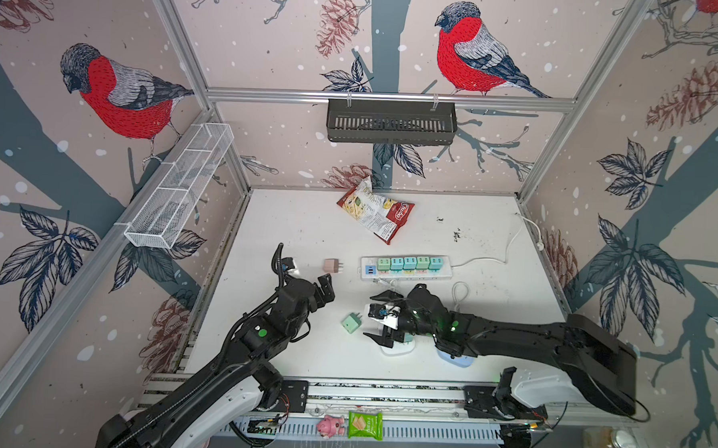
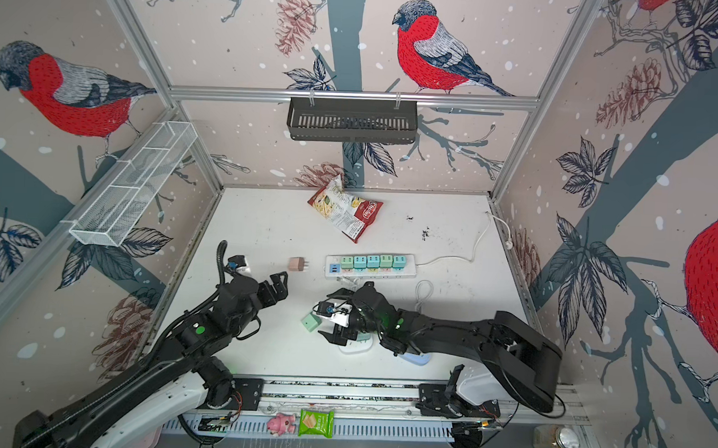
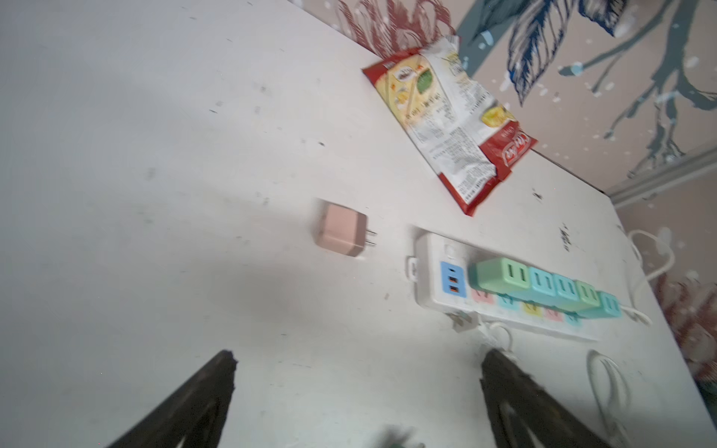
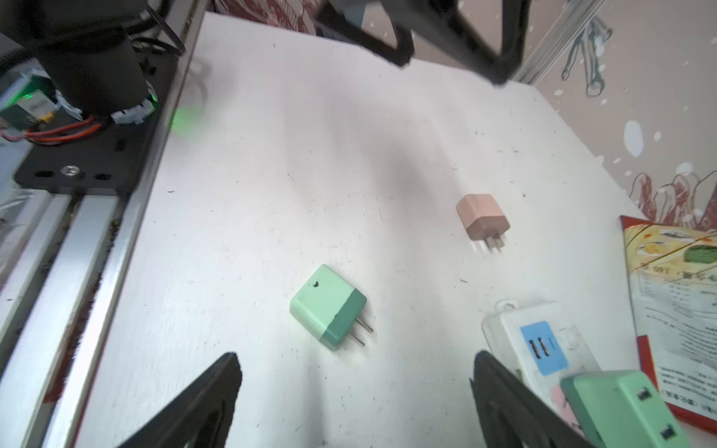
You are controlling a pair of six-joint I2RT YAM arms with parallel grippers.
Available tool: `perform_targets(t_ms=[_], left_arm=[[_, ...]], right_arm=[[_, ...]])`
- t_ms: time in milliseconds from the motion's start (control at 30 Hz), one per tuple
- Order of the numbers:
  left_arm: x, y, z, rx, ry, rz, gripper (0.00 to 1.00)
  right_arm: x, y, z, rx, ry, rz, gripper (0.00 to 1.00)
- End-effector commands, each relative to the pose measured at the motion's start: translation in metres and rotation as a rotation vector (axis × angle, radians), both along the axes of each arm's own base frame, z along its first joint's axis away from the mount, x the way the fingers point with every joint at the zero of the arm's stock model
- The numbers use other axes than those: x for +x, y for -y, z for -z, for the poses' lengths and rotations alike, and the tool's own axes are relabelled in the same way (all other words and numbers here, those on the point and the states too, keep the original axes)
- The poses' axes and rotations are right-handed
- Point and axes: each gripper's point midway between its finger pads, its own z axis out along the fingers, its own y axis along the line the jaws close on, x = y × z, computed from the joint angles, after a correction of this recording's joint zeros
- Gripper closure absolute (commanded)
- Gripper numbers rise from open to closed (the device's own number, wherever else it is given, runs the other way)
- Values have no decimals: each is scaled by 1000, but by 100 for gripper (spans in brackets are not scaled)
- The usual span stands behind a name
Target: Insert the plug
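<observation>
Now, on the table [image 1: 291, 213] lies the power strip [image 1: 405, 268], five adapters seated in it. Both the left gripper [image 3: 360, 355] and the right gripper [image 4: 355, 357] stand wide apart, empty. The green plug [image 4: 328, 306] lies just before the right one, the pink plug [image 3: 340, 235] near the strip's end. A plug looks light, stiff, smooth: pinch its flat sides, not the prongs. Green prongs show clearly from the right wrist, pink ones from the left

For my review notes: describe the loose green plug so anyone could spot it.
Find the white power strip mid-table, loaded with green and blue adapters. In front of it, left of the right gripper, lies the green plug. Unlike the pink plug beside the strip, it is two-tone green.
</observation>
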Motion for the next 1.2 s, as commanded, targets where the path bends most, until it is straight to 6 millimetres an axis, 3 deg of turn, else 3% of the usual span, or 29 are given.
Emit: perform_targets(t_ms=[0,67,133,333,567,800,1167], left_arm=[[-17,-54,21,115,-2,-214,2],[-20,-60,30,99,18,-233,2],[-19,-54,35,71,40,-199,2],[-20,-55,34,67,49,-198,2],[-20,-53,36,71,39,-187,2],[-20,-53,35,64,49,-189,2],[-20,-53,36,65,46,-187,2]], right_arm=[[12,-3,37,-169,-25,47,10],[17,-13,52,-226,-33,46,11],[20,-21,64,-273,-39,40,13],[32,-41,94,-383,-42,49,16],[35,-55,115,-446,-81,42,34],[28,-47,110,-422,-108,49,34],[43,-21,113,-421,-109,177,31]])
